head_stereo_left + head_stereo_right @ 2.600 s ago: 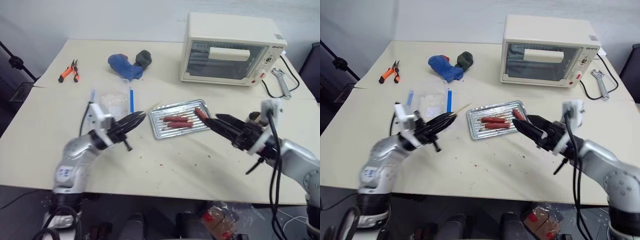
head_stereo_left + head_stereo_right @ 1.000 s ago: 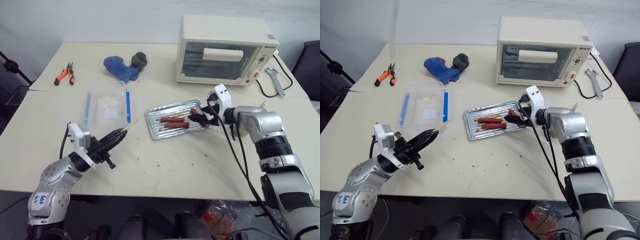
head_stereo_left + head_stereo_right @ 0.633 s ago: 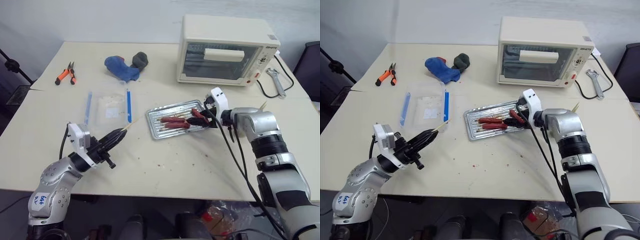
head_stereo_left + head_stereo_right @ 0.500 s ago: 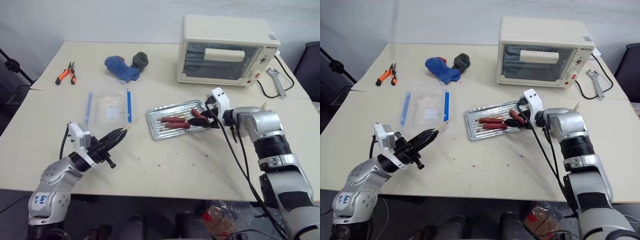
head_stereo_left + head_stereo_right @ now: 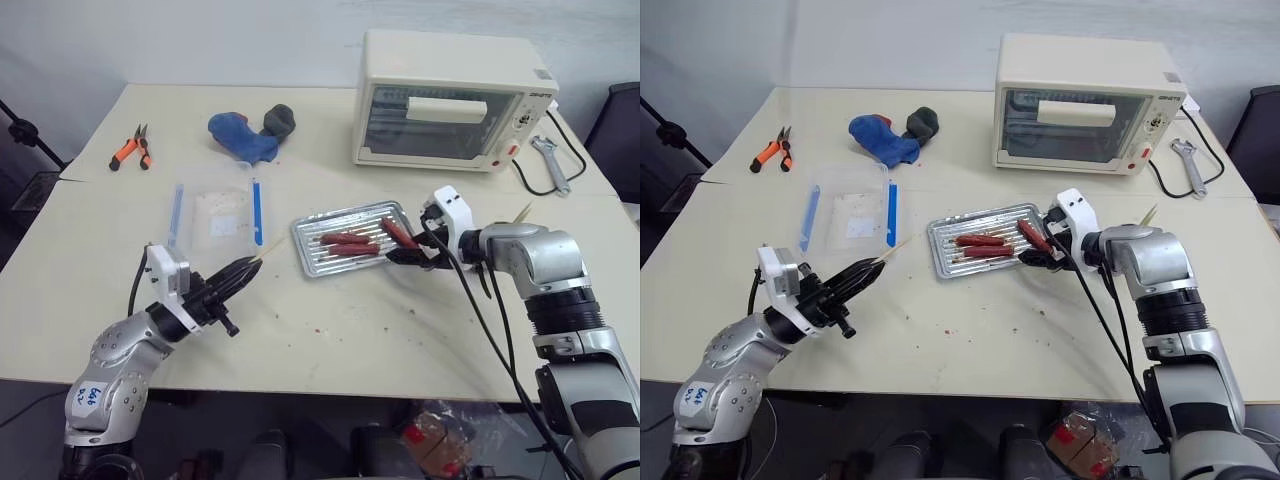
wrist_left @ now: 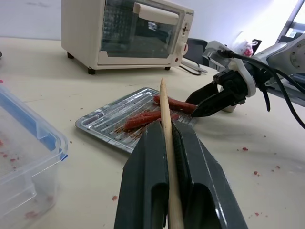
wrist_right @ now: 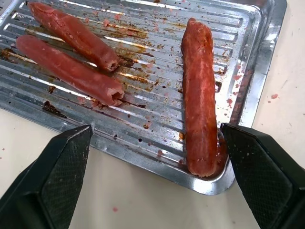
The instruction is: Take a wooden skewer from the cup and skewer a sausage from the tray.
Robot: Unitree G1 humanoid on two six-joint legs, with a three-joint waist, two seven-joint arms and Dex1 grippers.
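Left gripper (image 5: 243, 268) is sitting low over the near left part of the table (image 5: 330, 330), fingers clamped tight on the wooden skewer (image 6: 167, 143). The skewer is lying along the groove between the two fingers, its pointed tip (image 5: 262, 257) projecting past them and aiming toward the tray (image 5: 305, 250), well short of it.

Right gripper (image 7: 157, 167) is hovering at the tray's near right corner with its jaws standing wide and holding nothing. From the right wrist view the two fingertips (image 7: 62, 162) are flanking the tray's near rim, one on each side, and the sausage (image 7: 199, 95) is lying between them, closer to the right-hand finger. That sausage is resting lengthwise along the tray's right end, its near tip against the raised rim, apart from the others. Whether a finger is touching the rim, cannot tell.

Two more sausages (image 7: 71, 52) are lying side by side nearer the tray's middle, touching each other along part of their length. Grease and crumbs are marking the ribbed bottom.

A clear plastic box (image 5: 212, 210) with blue strips is sitting left of the tray. The toaster oven (image 5: 450, 100) is standing behind the tray, at the far side of the table. Orange-handled pliers (image 5: 132, 148) and a blue cloth (image 5: 240, 135) are lying at the far left; a wrench (image 5: 548, 162) is lying right of the oven
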